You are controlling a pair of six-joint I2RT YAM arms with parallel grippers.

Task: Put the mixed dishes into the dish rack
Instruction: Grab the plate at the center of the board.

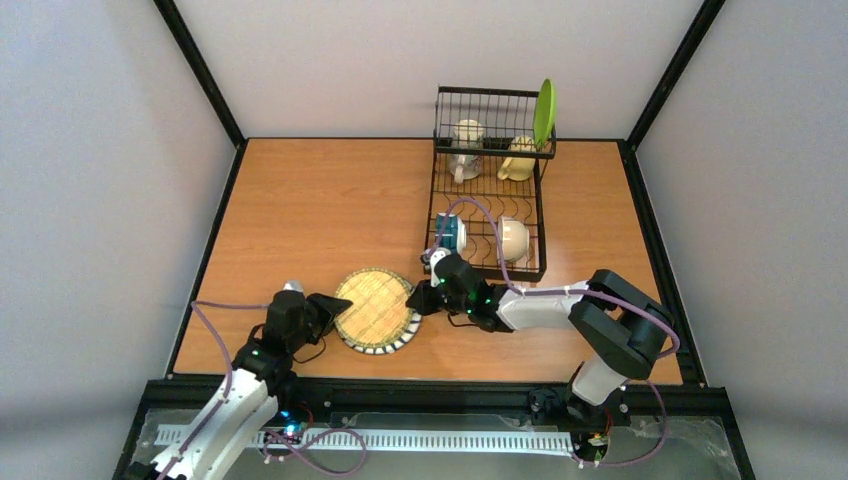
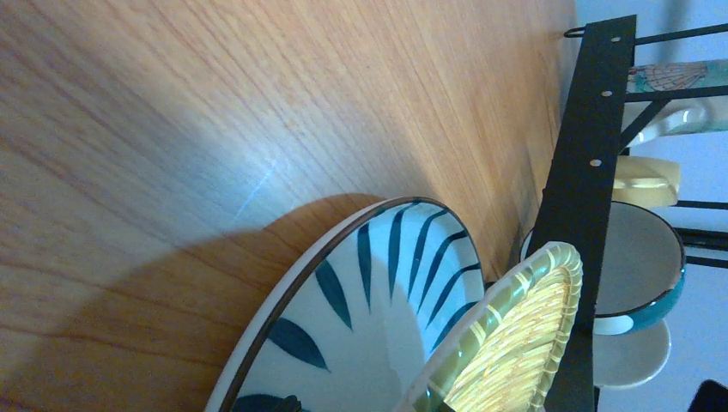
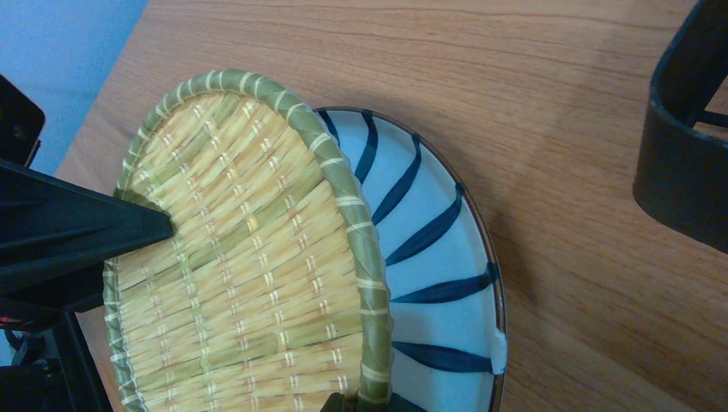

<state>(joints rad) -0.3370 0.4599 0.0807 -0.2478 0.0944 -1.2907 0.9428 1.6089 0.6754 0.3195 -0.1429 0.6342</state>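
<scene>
Rack: black wire dish rack [image 1: 490,271] stands far right on the wood-grain desk [image 1: 300,210]. Raised tier at the far end, flat slotted base nearer the arms.
Loaded: lime-green plate [image 1: 544,112] upright at the tier's right edge. White mug [image 1: 466,140] and cream mug [image 1: 520,160] are in the tier. Teal-banded cup [image 1: 452,232] and cream-white bowl [image 1: 513,238] sit on the base.
Not loaded: round woven straw-yellow tray with olive rim [image 1: 372,305], lying over a white ceramic plate with dark-blue radial stripes [image 3: 438,283], near the rack's near-left corner.
Tray attitude: tilted, left-gripper-side rim raised off the striped plate. Judged: meant to split the stack so each piece loads singly.
Left end effector [image 1: 330,303]: one finger [image 3: 94,225] flat on the woven face, its partner hidden under the rim. Reads as a pinch, but I cannot tell if it is closed.
Right end effector [image 1: 424,297]: at the tray's opposite rim. Fingers barely show, so open or closed cannot be told.
Why both: judged a two-sided hold, steadying a wide, light disc for tipping upright.
Edges: rack's black frame bar [image 2: 584,189] stands just beside the tray. Cup and bowl fill the nearest slots.
Room: base slots between bowl and tier look free. Bare desk lies to the left and far side. Entry likely goes over the frame bar.
</scene>
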